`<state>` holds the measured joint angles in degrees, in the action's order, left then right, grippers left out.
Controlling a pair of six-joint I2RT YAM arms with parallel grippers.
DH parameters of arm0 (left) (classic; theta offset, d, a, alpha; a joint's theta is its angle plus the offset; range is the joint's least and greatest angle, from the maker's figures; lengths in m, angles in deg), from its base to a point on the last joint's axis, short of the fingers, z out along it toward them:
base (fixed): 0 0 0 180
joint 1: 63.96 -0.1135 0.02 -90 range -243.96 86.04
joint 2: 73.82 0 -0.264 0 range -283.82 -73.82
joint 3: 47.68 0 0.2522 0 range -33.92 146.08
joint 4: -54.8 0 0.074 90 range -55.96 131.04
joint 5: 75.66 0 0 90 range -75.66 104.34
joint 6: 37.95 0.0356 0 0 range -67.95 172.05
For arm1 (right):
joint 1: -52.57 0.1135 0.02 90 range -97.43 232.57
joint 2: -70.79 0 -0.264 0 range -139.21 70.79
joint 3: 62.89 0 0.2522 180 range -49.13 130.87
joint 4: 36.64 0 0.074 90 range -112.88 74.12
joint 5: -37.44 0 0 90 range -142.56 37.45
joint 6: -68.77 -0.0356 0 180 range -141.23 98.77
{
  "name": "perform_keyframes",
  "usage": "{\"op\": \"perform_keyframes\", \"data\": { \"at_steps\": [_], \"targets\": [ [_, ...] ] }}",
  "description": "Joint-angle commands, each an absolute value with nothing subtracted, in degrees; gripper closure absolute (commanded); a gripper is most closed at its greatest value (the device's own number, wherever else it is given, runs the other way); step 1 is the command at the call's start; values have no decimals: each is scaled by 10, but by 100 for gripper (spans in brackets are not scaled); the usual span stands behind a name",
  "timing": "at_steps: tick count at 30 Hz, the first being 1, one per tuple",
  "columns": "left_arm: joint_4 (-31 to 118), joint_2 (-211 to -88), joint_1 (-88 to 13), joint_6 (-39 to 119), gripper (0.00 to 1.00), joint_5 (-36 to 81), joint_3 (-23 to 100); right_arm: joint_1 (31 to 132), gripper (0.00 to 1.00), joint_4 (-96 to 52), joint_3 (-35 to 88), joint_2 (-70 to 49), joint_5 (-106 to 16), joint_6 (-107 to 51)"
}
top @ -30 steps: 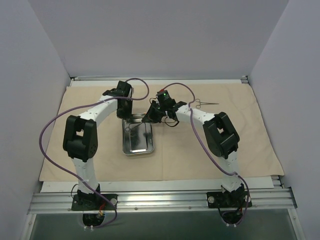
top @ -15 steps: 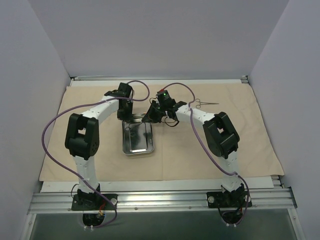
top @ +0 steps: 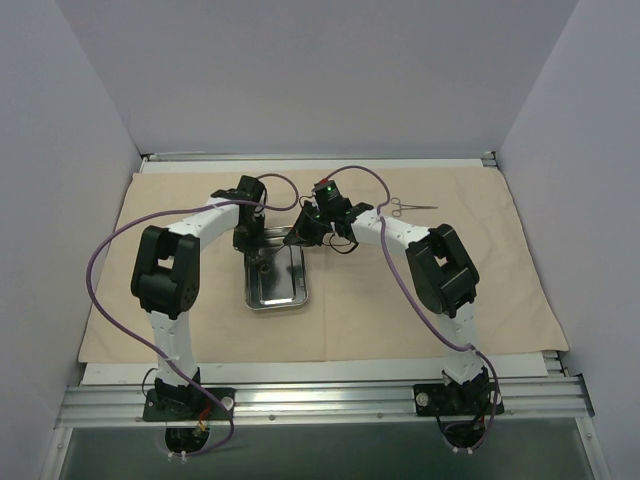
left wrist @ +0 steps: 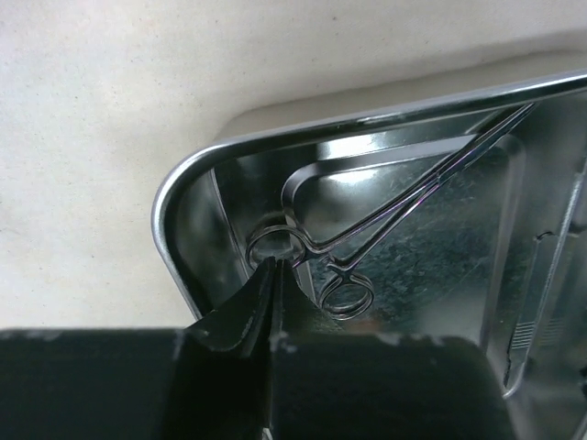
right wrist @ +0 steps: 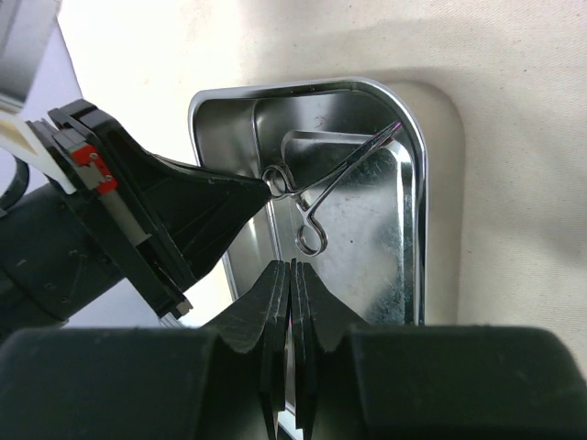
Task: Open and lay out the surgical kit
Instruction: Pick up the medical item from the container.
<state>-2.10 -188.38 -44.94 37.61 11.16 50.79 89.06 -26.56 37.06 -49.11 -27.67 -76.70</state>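
Emptying the tray looks like the step you have in hand. The cloth (top: 420, 300) lies spread flat under everything, and the tray (top: 280, 292) sits on it between your two arms. At the tray's far end a pair of forceps (left wrist: 404, 195) lies slanted inside it, rings toward the tray's far left corner and tips toward the opposite wall. Your left gripper (left wrist: 271, 275) reaches down into that corner. Its fingers are pressed together with the tips on the ring closest to the corner. It appears to pinch the ring's wire, though you cannot tell how firm that hold is. Your right gripper (right wrist: 292, 275) hovers over the tray's far right side, fingers closed with nothing between them. Beyond the tray, to its far right on the cloth, a second pair of forceps (top: 410, 206) lies flat. Next you want a slow, straight lift so the thin ring does not slip. Clear the tray wall before carrying the forceps out beside the second pair.
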Motion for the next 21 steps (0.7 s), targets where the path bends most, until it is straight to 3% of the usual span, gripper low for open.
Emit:
{"op": "perform_keyframes", "data": {
  "at_steps": [1,16,21],
  "targets": [
    [-26,-1866,-447,374,98,100,498,895,98,-270,371,-483,-274,-763],
    [-12,-1877,-445,373,98,101,484,893,98,-269,368,-487,-268,-763],
    [-6,-1883,-445,371,98,105,480,893,89,-235,393,-503,-279,-756]
  ]
}}
